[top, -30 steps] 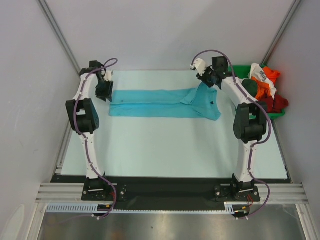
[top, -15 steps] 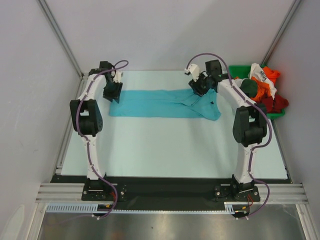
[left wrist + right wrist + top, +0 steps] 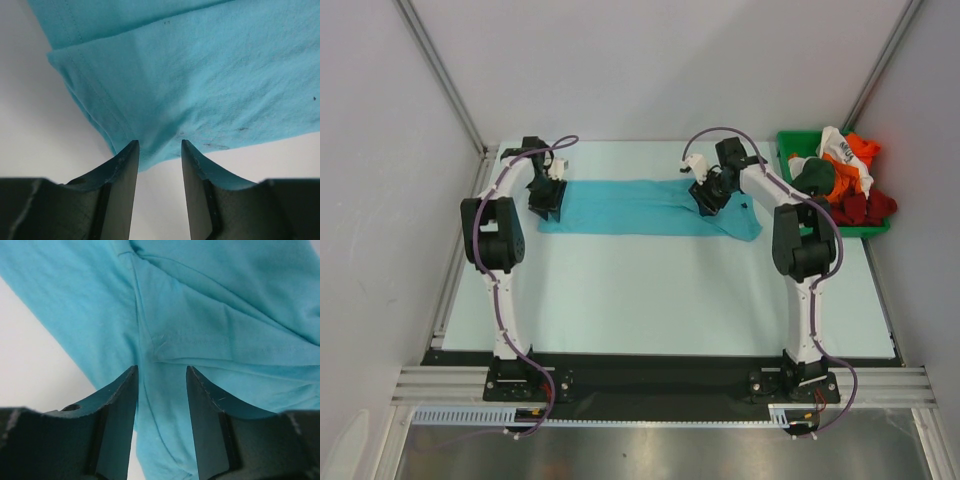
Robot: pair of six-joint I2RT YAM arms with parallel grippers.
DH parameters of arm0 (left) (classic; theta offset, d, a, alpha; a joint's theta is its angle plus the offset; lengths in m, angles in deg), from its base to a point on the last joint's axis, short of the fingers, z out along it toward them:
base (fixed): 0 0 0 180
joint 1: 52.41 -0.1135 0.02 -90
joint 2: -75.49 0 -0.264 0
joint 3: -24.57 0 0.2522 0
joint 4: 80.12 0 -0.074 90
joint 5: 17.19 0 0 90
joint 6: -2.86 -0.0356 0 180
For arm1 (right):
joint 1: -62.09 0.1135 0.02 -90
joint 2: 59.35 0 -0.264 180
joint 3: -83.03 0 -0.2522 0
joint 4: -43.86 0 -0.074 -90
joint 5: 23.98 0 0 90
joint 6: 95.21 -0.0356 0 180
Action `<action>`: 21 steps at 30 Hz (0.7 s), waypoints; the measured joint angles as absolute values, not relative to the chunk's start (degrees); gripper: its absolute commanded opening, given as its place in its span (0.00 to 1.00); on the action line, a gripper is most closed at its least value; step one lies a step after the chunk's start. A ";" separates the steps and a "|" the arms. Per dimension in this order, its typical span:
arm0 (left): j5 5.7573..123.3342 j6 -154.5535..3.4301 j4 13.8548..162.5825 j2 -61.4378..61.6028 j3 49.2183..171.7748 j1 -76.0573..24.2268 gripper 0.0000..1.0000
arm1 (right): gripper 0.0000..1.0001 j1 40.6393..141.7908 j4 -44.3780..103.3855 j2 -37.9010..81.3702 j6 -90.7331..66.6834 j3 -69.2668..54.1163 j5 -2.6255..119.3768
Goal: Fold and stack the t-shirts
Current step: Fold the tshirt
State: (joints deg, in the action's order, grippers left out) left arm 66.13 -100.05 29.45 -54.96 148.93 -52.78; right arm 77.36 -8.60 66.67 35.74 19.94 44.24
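- While the turquoise t-shirt [image 3: 640, 207] lies as a long flat band across the far half of the table [image 3: 660, 300], hem end to your left and collar end to your right, you have one arm stationed at each end of it.
- Your left gripper [image 3: 159, 145]: fingers spread, tips at the hem corner. Cloth and bare table both show in the gap, and nothing is pinched. It is probably placed there to take that end for the next fold.
- Your right gripper [image 3: 161, 371]: fingers likewise apart, poised over a sleeve seam near the collar end — cloth beneath, none gripped. It is likely set opposite its partner so both ends can be lifted together.
- Shirt condition: doubled layers show at the left hem. The right end is broader and lumpier where a sleeve lies over the body.
- Remaining t-shirts, one heap: orange [image 3: 860, 150], white [image 3: 840, 162], red [image 3: 867, 207] and dark green [image 3: 813, 176], spilling over the green bin [image 3: 792, 143] at the far right corner. They lie near your right arm and well apart from your left. None is folded yet, and you see no stack on the table.
- Surface: pale, smooth, matt top. A black strip [image 3: 660, 372] and an aluminium rail [image 3: 660, 388] run along the near edge, where both bases are bolted.
- Room: plain white panels on three sides — grey metal struts run up the corners.
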 measured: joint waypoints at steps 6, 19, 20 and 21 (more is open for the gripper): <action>66.13 -100.05 29.52 -54.96 148.93 -52.80 0.44 | 0.50 77.36 -8.27 69.03 35.69 22.39 44.89; 66.15 -100.05 29.67 -55.03 148.91 -52.80 0.43 | 0.23 77.36 -7.22 72.31 35.26 25.30 46.23; 66.15 -100.05 29.67 -55.03 148.91 -52.80 0.44 | 0.20 77.36 -7.09 72.33 35.17 25.39 46.25; 66.15 -100.05 29.67 -55.03 148.91 -52.80 0.43 | 0.15 77.36 -7.00 72.33 35.06 25.47 46.25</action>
State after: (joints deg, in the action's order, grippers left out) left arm 66.15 -100.05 29.67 -55.03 148.91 -52.80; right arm 77.36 -7.00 72.33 35.06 25.47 46.25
